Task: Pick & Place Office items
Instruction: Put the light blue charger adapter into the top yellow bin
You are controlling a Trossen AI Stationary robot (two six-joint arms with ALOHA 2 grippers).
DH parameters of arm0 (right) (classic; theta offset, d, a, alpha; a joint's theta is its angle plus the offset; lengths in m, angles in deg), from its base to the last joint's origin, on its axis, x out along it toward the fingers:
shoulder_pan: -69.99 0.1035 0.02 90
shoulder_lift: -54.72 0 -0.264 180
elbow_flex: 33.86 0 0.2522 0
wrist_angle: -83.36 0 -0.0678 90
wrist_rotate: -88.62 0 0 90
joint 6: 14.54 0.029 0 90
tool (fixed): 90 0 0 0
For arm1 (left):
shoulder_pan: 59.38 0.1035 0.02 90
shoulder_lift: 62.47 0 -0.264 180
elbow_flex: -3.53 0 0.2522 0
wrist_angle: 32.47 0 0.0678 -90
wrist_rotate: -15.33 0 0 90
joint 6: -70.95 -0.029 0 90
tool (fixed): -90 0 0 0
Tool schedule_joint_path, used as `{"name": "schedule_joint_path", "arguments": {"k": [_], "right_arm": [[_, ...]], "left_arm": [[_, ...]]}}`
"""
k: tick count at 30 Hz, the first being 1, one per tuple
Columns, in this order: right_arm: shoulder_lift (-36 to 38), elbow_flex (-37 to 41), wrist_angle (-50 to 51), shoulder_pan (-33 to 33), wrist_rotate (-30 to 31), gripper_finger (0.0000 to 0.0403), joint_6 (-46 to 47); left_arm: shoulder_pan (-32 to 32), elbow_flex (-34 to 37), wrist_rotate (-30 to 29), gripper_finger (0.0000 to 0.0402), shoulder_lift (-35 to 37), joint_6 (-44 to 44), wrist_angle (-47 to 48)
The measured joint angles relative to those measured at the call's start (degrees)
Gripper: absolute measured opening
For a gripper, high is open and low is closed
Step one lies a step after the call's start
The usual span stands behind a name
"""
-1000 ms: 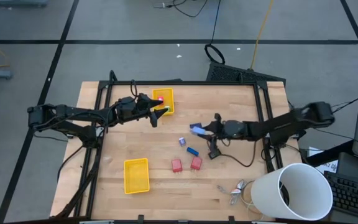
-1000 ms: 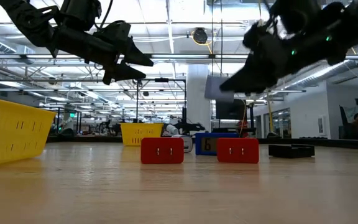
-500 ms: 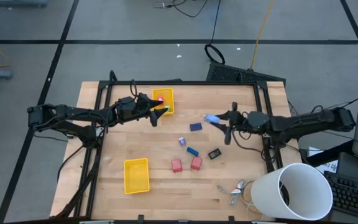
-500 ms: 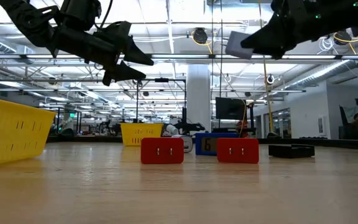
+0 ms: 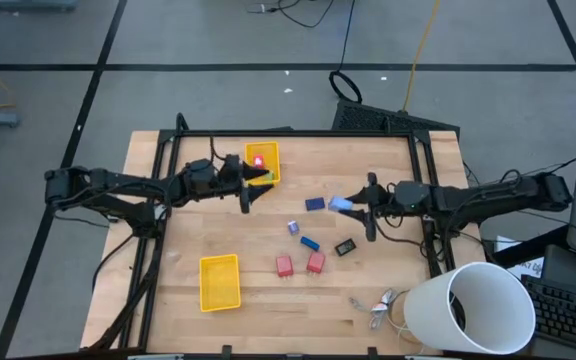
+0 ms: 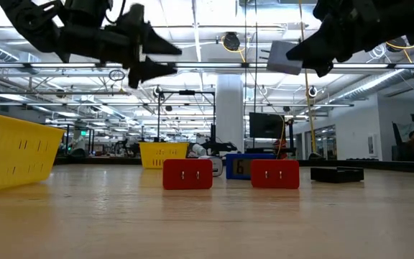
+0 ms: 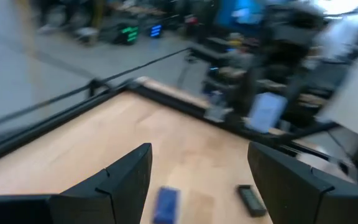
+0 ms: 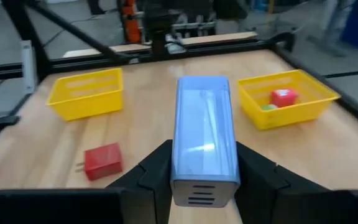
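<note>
Right jaws clamped on a pale blue block (image 8: 204, 134), carried above the bench (image 5: 388, 290) near its right-centre, off the surface. Left jaws apart, empty, hovering by the far yellow tray (image 5: 274, 172), which already holds a red piece (image 5: 259, 160). Remaining on bench: dark blue piece (image 5: 315, 204), small blue one (image 5: 310, 243), black one (image 5: 345, 248), two red blocks (image 5: 300, 264). Second yellow tray (image 5: 220, 282) near front left. Best carry level, keep grip firm, clear tray wall, lower inside before opening. Avoid the left arm near that tray.
</note>
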Motion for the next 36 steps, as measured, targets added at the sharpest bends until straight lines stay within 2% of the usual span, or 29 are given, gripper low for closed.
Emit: {"name": "schedule_joint_path", "arguments": {"k": [5,10,14,18,20,29,36], "right_arm": [[-2.31,0.0,-4.28,-0.02,-3.57,0.0123,-0.33],[-4.84,0.0,-11.19,0.1,-8.36,0.0123,-0.98],[-7.67,0.0,-15.6,0.63,-8.46,0.0123,-1.64],[-10.4,0.0,-18.47,0.61,-8.43,0.0123,-1.77],[-11.41,0.0,-19.37,0.61,-8.44,0.0123,-1.79],[-12.81,0.0,-21.79,0.61,-8.53,0.0123,-2.01],[-12.63,0.09,-20.56,0.69,-11.51,0.0123,-2.01]], "left_arm": [[-4.89,0.0,3.43,0.0269,0.0,-9.04,-3.11],[-9.65,0.0,3.51,0.0269,-1.16,-17.84,-3.53],[-12.12,0.0,2.53,0.0269,-4.72,-21.08,-8.85],[-12.63,-0.13,0.91,0.0269,-9.78,-21.21,-15.43],[-12.18,-1.97,0.65,0.0269,-11.93,-19.47,-15.79],[-10.89,-16.78,0.54,0.0269,-22.2,-14.07,-4.51],[-11.99,-22.71,2.65,0.0269,-28.57,-13.96,-2.95]]}}
